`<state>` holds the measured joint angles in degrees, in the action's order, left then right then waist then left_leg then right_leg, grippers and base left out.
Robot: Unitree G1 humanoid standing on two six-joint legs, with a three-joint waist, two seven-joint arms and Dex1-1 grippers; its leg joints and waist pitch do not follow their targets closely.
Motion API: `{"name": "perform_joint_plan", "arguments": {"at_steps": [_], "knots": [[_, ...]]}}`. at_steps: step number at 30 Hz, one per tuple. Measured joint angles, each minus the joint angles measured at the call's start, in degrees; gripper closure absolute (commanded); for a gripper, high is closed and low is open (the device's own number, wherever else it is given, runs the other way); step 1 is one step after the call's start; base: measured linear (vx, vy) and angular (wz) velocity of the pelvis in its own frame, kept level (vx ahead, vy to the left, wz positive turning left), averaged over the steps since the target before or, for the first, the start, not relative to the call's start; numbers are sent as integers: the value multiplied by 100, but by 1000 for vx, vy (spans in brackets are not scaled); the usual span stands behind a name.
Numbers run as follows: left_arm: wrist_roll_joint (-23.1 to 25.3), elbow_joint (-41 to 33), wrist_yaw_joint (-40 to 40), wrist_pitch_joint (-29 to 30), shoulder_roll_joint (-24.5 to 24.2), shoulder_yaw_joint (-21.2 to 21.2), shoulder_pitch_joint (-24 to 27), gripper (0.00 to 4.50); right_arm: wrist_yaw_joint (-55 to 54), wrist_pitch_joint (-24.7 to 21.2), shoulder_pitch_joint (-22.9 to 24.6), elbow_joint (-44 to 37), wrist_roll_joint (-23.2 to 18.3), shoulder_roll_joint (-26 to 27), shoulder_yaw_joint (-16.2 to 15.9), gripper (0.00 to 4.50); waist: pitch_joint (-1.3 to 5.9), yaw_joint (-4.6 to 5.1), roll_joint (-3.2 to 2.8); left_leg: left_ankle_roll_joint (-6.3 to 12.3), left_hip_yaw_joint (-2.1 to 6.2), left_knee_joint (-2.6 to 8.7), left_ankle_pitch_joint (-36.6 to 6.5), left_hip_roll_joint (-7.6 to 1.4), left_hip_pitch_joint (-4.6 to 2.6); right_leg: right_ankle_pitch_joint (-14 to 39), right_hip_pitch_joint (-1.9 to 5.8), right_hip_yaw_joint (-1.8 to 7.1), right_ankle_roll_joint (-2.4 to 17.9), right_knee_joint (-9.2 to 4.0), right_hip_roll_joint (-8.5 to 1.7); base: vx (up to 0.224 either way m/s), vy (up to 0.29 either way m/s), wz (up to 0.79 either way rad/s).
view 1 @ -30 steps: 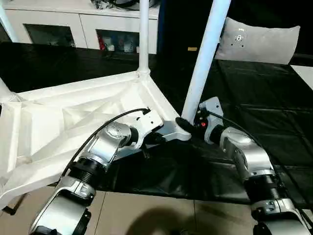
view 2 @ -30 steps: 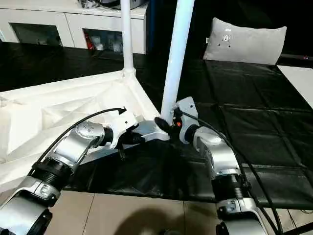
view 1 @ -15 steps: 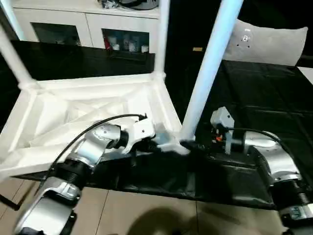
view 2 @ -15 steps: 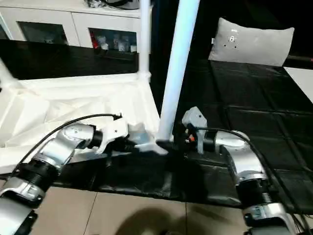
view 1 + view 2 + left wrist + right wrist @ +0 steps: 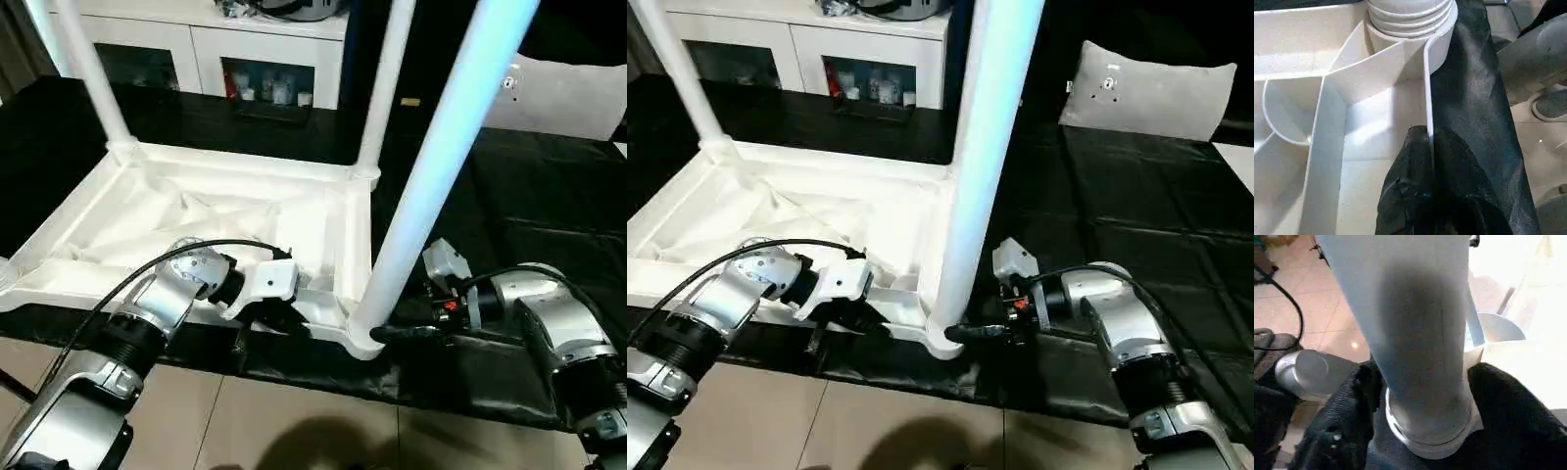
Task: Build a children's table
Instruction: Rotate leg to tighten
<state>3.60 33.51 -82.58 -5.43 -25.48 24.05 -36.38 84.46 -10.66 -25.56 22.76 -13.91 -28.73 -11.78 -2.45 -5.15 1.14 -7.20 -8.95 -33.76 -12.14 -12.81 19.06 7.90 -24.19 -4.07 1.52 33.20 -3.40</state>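
The white tabletop [image 5: 211, 211] lies upside down on the black cover, ribbed underside up. Three white tube legs stand in its corner sockets: far left [image 5: 90, 73], far right [image 5: 384, 93] and near right [image 5: 441, 176]. My left gripper [image 5: 277, 319] is shut on the tabletop's thin near rim wall [image 5: 1427, 98], close to the near right socket [image 5: 1410, 19]. My right gripper [image 5: 384, 334] reaches in low from the right. Its black fingers [image 5: 1347, 401] press both sides of the near right leg's foot [image 5: 1425, 382], just above the socket.
A white cabinet with glass doors [image 5: 265, 59] stands behind the work. A grey cushion [image 5: 573, 93] lies at the back right on the black cover [image 5: 529, 206]. Tiled floor [image 5: 313, 421] runs along the front edge. My left forearm [image 5: 1308, 374] comes in from the lower left.
The view has swung, so the whole picture has shifted. My right wrist has moved and turned, and its fingers now lie low at the leg's foot. My left gripper keeps its hold on the rim.
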Motion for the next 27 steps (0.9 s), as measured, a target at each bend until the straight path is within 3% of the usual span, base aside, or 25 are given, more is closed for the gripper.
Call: {"name": "perform_joint_plan", "arguments": {"at_steps": [9,14,17,19,21,24,27], "knots": [[-91,115,-269,-69,-41,-8,-29,450,71,-513,62,-190,-180,34,-12,244,0,-7,0,0,0,-1,0,0,-2,1,5,-2,-1,0,0,0,0,0],[-127,36,115,606,52,-194,21,450,-643,-791,156,-415,-110,262,144,250,1,22,-2,-6,0,-4,3,3,-18,0,15,-2,0,7,1,0,0,0],[6,36,686,1058,154,-400,18,450,-1513,-734,59,-118,41,671,397,253,2,181,0,-9,0,-17,5,8,-29,0,19,-4,-1,2,2,0,0,0],[89,36,1258,1448,360,-559,15,450,-2393,-751,-125,188,175,1025,592,256,4,332,4,-9,0,-26,5,10,-31,0,19,-5,-1,-10,2,0,0,0],[176,36,1876,1811,668,-681,-10,450,-3363,-833,-212,270,306,1331,779,256,4,416,4,-9,1,-36,5,10,-28,0,16,-9,-1,-17,2,0,0,0],[218,36,2581,2181,1060,-775,-57,450,-4384,-937,-313,262,505,1645,922,256,4,457,4,-7,2,-37,4,10,-24,0,17,-10,-2,-16,1,0,0,0],[328,17,3092,2387,1316,-806,-104,450,-5047,-945,-352,263,681,1938,1086,256,7,435,-2,-7,5,-25,4,9,-16,0,15,-14,-2,-15,1,0,0,0]]}}
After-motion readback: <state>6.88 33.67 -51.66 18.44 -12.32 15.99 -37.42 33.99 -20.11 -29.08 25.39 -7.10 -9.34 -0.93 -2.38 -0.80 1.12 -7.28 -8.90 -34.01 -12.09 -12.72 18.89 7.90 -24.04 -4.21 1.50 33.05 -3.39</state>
